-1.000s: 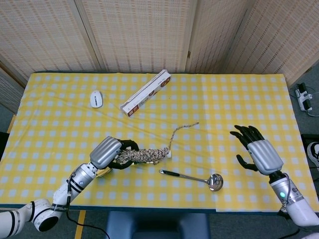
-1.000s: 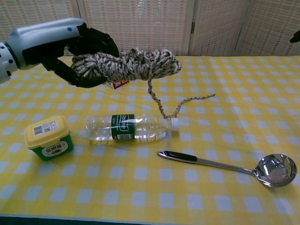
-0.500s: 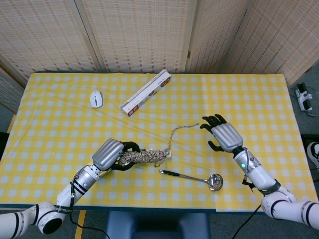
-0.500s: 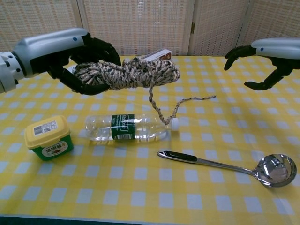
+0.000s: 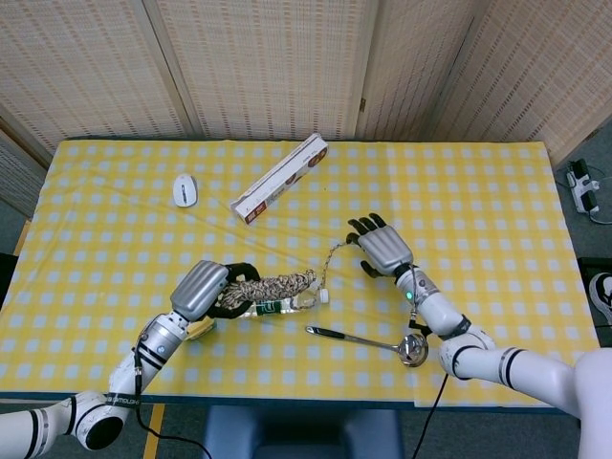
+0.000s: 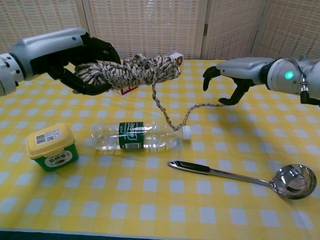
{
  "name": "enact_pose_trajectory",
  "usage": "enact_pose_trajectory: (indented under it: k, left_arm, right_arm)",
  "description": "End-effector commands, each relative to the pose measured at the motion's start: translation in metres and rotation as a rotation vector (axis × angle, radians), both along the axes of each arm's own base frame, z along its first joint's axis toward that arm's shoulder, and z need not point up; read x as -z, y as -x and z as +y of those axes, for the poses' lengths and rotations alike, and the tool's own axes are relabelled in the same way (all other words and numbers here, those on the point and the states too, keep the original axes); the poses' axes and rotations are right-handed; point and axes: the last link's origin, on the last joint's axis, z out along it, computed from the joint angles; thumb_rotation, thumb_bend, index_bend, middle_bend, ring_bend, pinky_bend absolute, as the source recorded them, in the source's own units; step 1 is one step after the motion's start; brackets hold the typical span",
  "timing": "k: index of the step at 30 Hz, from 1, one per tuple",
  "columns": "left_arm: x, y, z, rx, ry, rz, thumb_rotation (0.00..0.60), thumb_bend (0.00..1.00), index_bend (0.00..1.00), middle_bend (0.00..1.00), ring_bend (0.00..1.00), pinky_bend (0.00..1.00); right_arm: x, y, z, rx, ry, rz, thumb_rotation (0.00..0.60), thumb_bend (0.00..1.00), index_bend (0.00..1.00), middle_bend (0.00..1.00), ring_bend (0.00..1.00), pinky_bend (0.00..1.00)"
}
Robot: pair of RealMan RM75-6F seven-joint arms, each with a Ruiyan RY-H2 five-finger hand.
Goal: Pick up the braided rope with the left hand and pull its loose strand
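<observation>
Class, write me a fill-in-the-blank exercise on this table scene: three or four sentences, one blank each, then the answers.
1. The braided rope is held above the table by the robot's ______ hand.
2. The right hand hovers with its fingers apart near the end of the loose ______, without holding it.
3. Below the rope, a clear plastic ______ lies on its side.
4. In front of that lies a metal ______ with a black handle.

Answers: left; strand; bottle; ladle
</observation>
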Motion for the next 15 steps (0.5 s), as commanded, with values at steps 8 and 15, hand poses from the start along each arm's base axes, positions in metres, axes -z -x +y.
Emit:
enact_pose_trajectory:
  k: [8, 15]
  left_arm:
    - [-0.001, 0.001, 0.002, -0.020, -0.007, -0.008, 0.600, 0.73, 0.73, 0.70, 0.67, 0.71]
    - [-0.002, 0.004, 0.004, -0.033, -0.008, -0.007, 0.600, 0.73, 0.73, 0.70, 0.67, 0.71]
  right_arm:
    - [0.041, -0.022, -0.024, -0.013, -0.002, 0.076, 0.600, 0.48, 0.38, 0.14, 0.09, 0.00]
    - [0.060, -0.029, -0.031, -0.010, -0.005, 0.087, 0.600, 0.48, 0.38, 0.14, 0.09, 0.00]
